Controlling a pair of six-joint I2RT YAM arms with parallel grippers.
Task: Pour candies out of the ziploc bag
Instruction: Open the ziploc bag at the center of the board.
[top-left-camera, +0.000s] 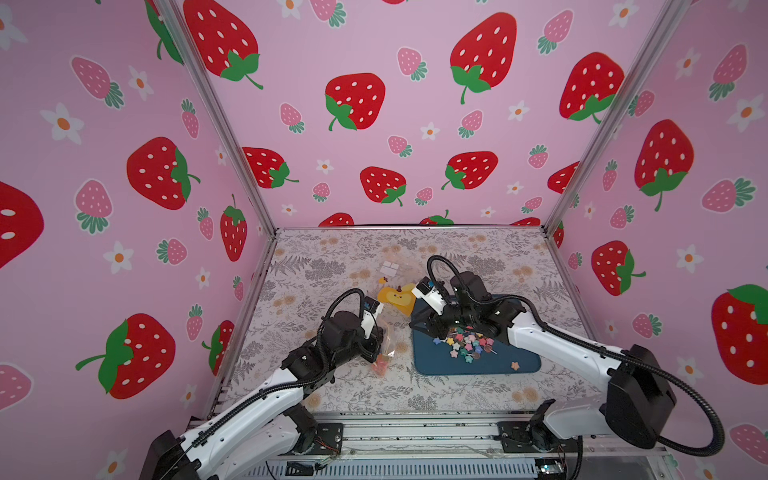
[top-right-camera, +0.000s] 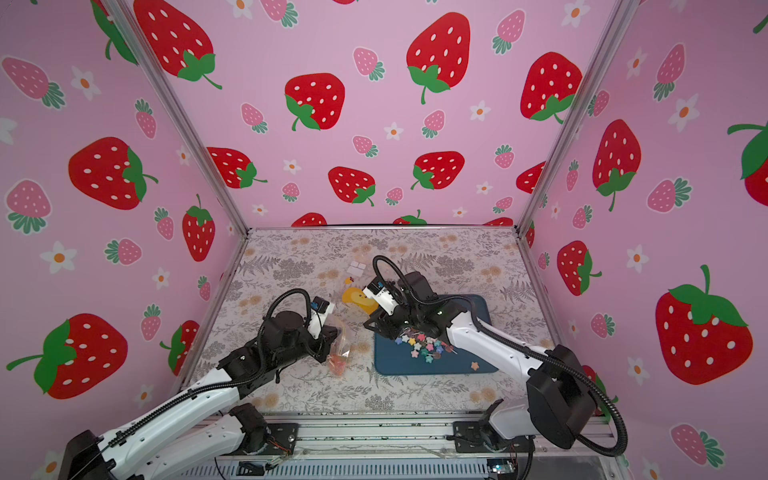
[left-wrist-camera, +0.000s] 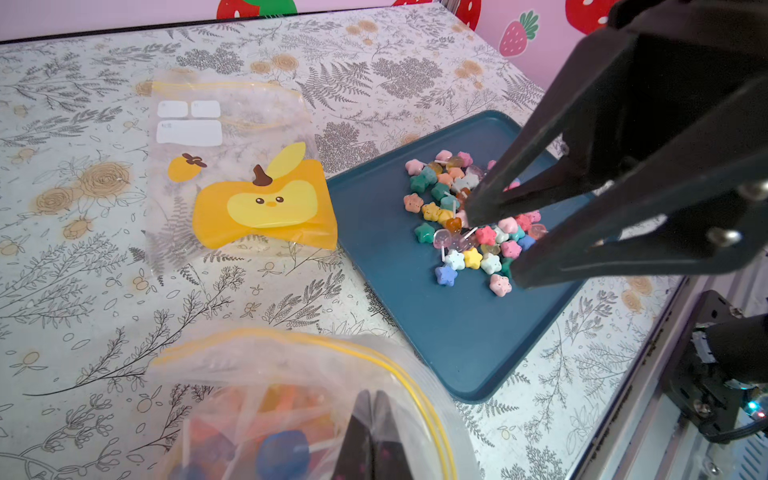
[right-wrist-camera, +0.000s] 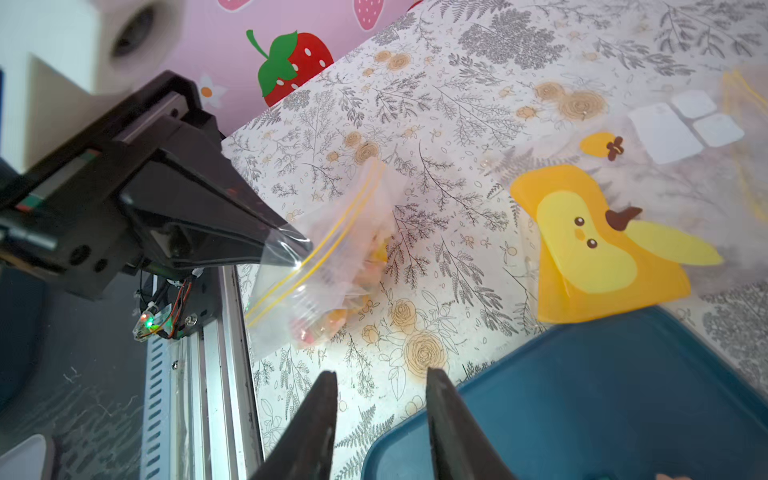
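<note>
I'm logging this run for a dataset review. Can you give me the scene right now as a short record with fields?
held bag: clear ziploc bag, some sweets inside, beside the tray
left gripper: shut on the ziploc bag's edge
right gripper: open, holding nothing, above the tray's edge
tray: blue, holds a pile of candies and one stray candy apart
other bag: printed bag, flat beyond the tray, looks empty

My table (top-left-camera: 357, 399) wears a grey floral cloth. A dark blue tray (top-left-camera: 440, 362) lies flat on it. An orange-printed bag (left-wrist-camera: 266, 208) lies at the tray's far corner. Near the tray's left edge, the ziploc bag (right-wrist-camera: 328, 270) rests its lower end.
</note>
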